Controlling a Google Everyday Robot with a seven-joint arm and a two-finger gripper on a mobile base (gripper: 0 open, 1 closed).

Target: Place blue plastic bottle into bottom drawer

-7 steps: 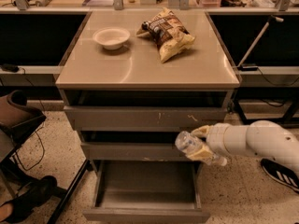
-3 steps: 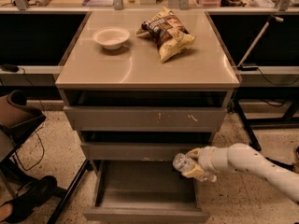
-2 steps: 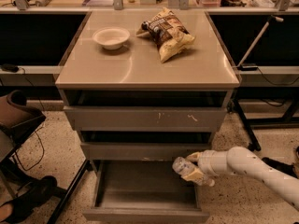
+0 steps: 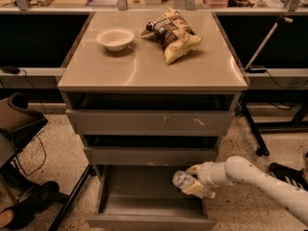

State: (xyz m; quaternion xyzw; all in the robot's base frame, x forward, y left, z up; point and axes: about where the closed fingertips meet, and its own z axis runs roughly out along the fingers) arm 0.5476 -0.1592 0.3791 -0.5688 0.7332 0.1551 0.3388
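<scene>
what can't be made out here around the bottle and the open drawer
All in the camera view:
- blue plastic bottle: its far end is covered by the gripper clamped on it over the bottom drawer.
- Drawer's back: shadowed under the middle drawer.
- Robot arm: cut off by the right edge.
- chip bag print: too blurred to read.

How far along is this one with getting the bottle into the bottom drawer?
Done: the bottom drawer stands pulled open, and the hand is shut on the blue plastic bottle. In hand: the bottle is held lying sideways, apparently over the right part of the open drawer, just below the middle drawer's front. Left: lower it to the drawer floor and let go; it is not yet released.
</scene>
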